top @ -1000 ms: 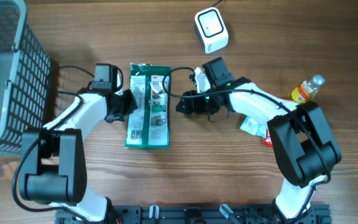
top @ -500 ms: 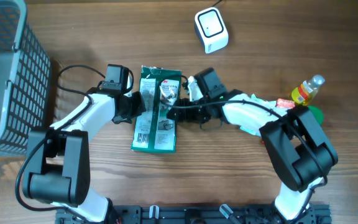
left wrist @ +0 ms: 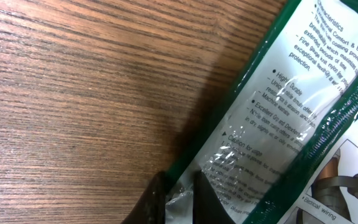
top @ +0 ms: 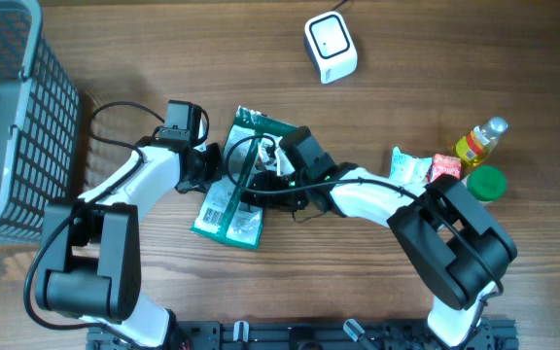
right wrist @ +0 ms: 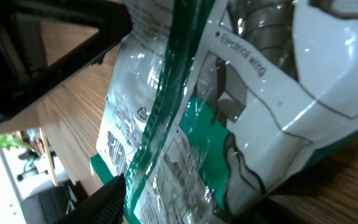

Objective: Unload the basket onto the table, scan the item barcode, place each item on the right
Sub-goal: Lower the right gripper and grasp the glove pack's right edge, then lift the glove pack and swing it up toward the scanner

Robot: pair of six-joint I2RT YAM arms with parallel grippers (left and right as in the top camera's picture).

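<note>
Pack (top: 224, 209) tilted at table (top: 358, 277) centre. Left hand (top: 214, 167) clamped on its 9 o'clock edge. Right hand (top: 262, 185) over pack from 3 o'clock; fingers part open. Scanner (top: 331, 46) at 1 o'clock.

On green package (left wrist: 272, 118), left wrist view, dark print: "Thermal Comfort & Breath…", "protection.", "Caution for usage". Right wrist view, same pack: "Electrical wiring". Other lines too small to read.
</note>
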